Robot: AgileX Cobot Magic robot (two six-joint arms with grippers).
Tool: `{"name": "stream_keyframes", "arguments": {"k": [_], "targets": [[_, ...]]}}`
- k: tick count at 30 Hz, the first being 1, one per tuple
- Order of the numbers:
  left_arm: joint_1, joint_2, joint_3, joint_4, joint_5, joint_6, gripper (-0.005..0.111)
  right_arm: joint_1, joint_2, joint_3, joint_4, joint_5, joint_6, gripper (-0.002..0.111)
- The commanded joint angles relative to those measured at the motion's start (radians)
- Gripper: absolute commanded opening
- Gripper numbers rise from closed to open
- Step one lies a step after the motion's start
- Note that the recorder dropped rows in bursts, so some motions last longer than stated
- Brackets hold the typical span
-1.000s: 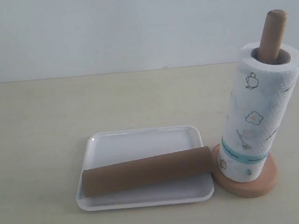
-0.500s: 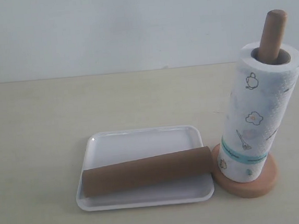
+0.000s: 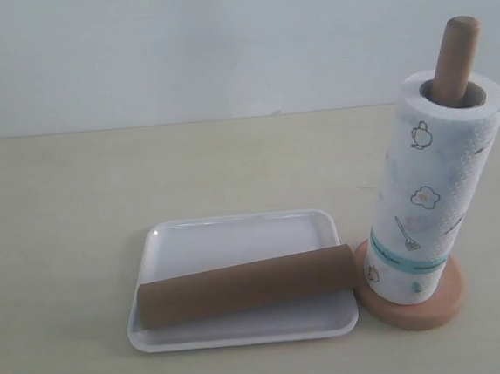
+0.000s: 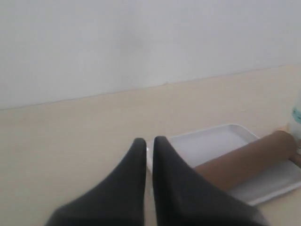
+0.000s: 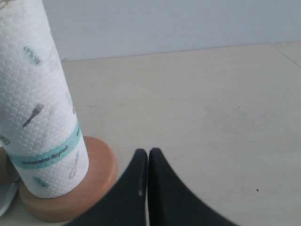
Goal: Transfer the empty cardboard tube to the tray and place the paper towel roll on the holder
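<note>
The empty cardboard tube (image 3: 246, 286) lies lengthwise in the white tray (image 3: 237, 238), its right end at the tray's rim. Beside it the paper towel roll (image 3: 425, 189) stands upright on the holder (image 3: 416, 308), whose pole (image 3: 455, 57) pokes out of the roll's core. Neither arm shows in the exterior view. In the left wrist view my left gripper (image 4: 147, 142) is shut and empty, short of the tray (image 4: 211, 141) and tube (image 4: 249, 160). My right gripper (image 5: 147, 152) is shut and empty, beside the holder's base (image 5: 89, 181) and the roll (image 5: 40, 99).
The pale tabletop (image 3: 101, 191) stretches around the tray and holder, with a plain white wall (image 3: 220, 41) behind it.
</note>
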Motion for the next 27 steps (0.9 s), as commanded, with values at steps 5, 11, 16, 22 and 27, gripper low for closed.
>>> {"name": "stream_keyframes", "arguments": {"k": [5, 11, 16, 22, 27], "targets": [[0.220, -0.001, 0.003, -0.015, -0.016, 0.004, 0.005, -0.007, -0.005, -0.001, -0.002, -0.009, -0.002, 0.000], [0.232, -0.001, 0.003, -0.015, -0.016, 0.004, 0.005, -0.007, -0.005, -0.001, -0.002, -0.009, -0.002, 0.000], [0.230, -0.001, 0.082, -0.029, -0.021, 0.004, 0.005, -0.007, -0.005, -0.001, -0.002, -0.009, -0.002, 0.000], [0.232, -0.001, 0.119, -0.028, -0.042, -0.086, 0.005, -0.007, -0.005, -0.001, -0.002, -0.009, -0.002, 0.000], [0.232, -0.001, 0.119, 0.007, -0.042, -0.243, 0.005, -0.007, -0.005, -0.001, -0.002, -0.009, -0.002, 0.000]]}}
